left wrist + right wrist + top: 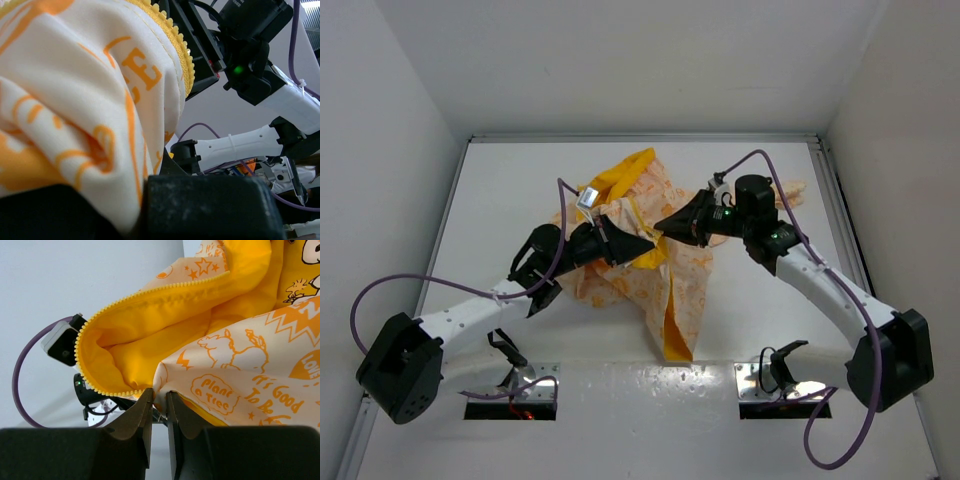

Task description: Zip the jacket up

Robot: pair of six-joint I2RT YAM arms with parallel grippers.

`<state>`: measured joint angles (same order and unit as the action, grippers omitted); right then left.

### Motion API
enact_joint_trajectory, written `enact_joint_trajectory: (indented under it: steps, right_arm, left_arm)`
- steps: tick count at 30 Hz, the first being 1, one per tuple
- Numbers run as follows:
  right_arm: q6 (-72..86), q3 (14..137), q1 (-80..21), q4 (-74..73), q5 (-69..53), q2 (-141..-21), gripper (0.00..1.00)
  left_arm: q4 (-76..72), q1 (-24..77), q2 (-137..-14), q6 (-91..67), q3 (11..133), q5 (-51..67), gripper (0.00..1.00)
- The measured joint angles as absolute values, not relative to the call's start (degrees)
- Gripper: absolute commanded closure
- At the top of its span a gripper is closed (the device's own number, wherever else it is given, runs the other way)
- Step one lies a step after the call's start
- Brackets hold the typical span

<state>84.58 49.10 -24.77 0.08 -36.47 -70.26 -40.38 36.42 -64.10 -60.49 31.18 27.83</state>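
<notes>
Lying crumpled near the middle of the white worktop [510, 190], the jacket [620, 285] sits between the two arms. Its cream, orange-printed outside is mostly up, and its yellow-orange lining [632, 172] shows at its far side and in a strip along its near right edge. The left arm [470, 312] reaches the jacket from its left and the right arm [820, 275] from its right. Both sets of jaws meet over the jacket's upper middle, close to each other, where the cloth is raised off the worktop.

The left jaws are clenched on the jacket. In the left wrist view a bunched fold of printed cloth fills the space above the black finger [210, 210], and the yellow zipper teeth [182, 55] curve along the fold's upper right edge. Beyond that edge the right arm's black wrist, with a green light [239, 69], stands just beside the jacket.

The right jaws stand nearly together, with only a thin gap. In the right wrist view the jacket's printed edge comes down right at their tips, below an open fold of lining rimmed by a single row of zipper teeth, not meshed with another row. Whether the cloth is really pinched between those tips I cannot tell. The words "Plant a Tree" [215, 390] read on the cloth just right of the tips.
</notes>
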Motion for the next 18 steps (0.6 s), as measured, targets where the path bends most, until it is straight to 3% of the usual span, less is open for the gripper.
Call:
enact_joint_trajectory:
  steps: [4, 5, 7, 8, 10, 11, 18]
  right_arm:
    - [84.0, 49.1, -24.8, 0.4, -36.4, -70.4, 0.95]
    - [83.7, 49.1, -24.8, 0.6, -36.4, -70.4, 0.99]
    - [83.3, 49.1, -24.8, 1.0, -36.4, -70.5, 1.00]
    - [82.8, 49.1, -24.8, 1.1, -36.5, -70.6, 1.00]
    - [81.6, 49.1, -24.6, 1.7, -36.8, -70.7, 1.00]
    - [80.4, 49.1, -24.3, 2.0, -37.6, -70.7, 1.00]
    - [72.0, 47.9, -13.8, 5.6, -54.3, -70.5, 1.00]
  left_arm:
    - [-40.4, 36.4, -64.1, -60.5, 31.2, 27.8, 1.00]
    - [-40.4, 36.4, -64.1, -60.5, 31.2, 27.8, 0.94]
    - [-40.4, 36.4, -64.1, -60.4, 31.2, 27.7, 0.69]
    - [-40.2, 36.4, -64.1, -60.1, 31.2, 27.7, 0.42]
    - [-38.6, 36.4, -63.6, -58.7, 31.3, 28.4, 0.30]
    - [-37.0, 36.4, -63.2, -57.4, 31.4, 28.8, 0.26]
    - [-9.0, 33.4, -51.3, -32.1, 37.8, 29.8, 0.26]
